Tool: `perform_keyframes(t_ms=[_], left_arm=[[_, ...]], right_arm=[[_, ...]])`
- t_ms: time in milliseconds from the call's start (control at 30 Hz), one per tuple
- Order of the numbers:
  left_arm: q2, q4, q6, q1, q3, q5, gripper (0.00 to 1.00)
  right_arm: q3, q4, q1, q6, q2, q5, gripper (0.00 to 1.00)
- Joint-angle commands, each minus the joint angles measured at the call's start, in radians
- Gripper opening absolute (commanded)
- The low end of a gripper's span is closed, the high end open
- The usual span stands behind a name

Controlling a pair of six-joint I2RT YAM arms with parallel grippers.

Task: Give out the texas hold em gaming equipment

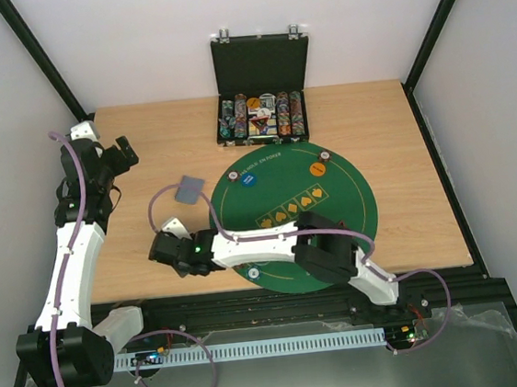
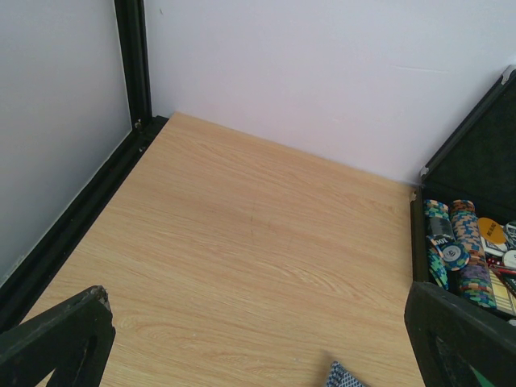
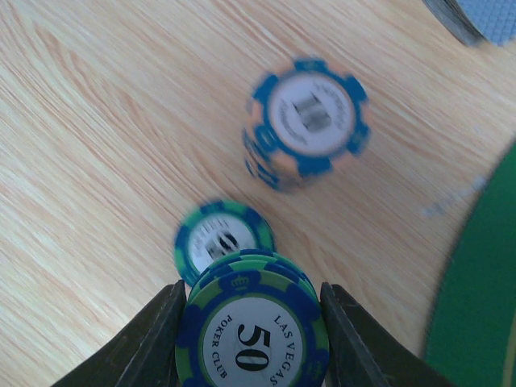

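Facing upward, green chip stack (image 3: 251, 343) between right fingers (image 3: 151, 347).

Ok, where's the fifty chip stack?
Bottom centre of the right wrist view: the fifty chip stack is clamped in the right gripper, above wood left of the green mat.

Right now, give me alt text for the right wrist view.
The right gripper clamps a short stack of green-and-blue 50 chips. Beyond it on the wooden table sit a blurred green-and-blue chip and a blue-and-orange chip stack, with the green mat at right.
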State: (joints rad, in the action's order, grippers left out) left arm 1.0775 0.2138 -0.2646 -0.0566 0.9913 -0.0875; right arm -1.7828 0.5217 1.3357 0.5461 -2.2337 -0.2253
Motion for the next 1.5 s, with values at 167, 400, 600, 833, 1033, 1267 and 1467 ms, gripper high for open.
perform_keyframes(t_ms=[167, 400, 600, 833, 1033, 1267, 1467], left_arm=[[-0.013, -0.019, 0.01, -0.004, -0.005, -0.006, 0.99], [-0.013, -0.019, 0.008, -0.003, -0.007, -0.001, 0.99], [-0.011, -0.019, 0.01, -0.003, -0.008, -0.009, 1.0], [-0.009, -0.016, 0.012, -0.003, -0.003, -0.009, 0.99], [-0.007, -0.016, 0.012, -0.003, -0.002, -0.006, 0.99], [-0.005, -0.014, 0.012, -0.003, -0.003, -0.003, 1.0], [-0.005, -0.014, 0.012, -0.004, -0.003, -0.003, 1.0]], right_arm=[[0.34, -0.053, -0.038, 0.031, 0.304, -0.063, 0.33], [0.51, -0.125, -0.287, -0.037, 0.411, 0.001, 0.33], [0.421, -0.169, -0.507, -0.137, 0.303, 0.066, 0.33], [0.232, -0.15, -0.63, -0.192, 0.136, 0.152, 0.33], [0.085, -0.108, -0.661, -0.219, 0.024, 0.155, 0.33], [-0.029, -0.071, -0.675, -0.234, -0.063, 0.186, 0.34], [-0.08, -0.048, -0.675, -0.239, -0.115, 0.214, 0.35]])
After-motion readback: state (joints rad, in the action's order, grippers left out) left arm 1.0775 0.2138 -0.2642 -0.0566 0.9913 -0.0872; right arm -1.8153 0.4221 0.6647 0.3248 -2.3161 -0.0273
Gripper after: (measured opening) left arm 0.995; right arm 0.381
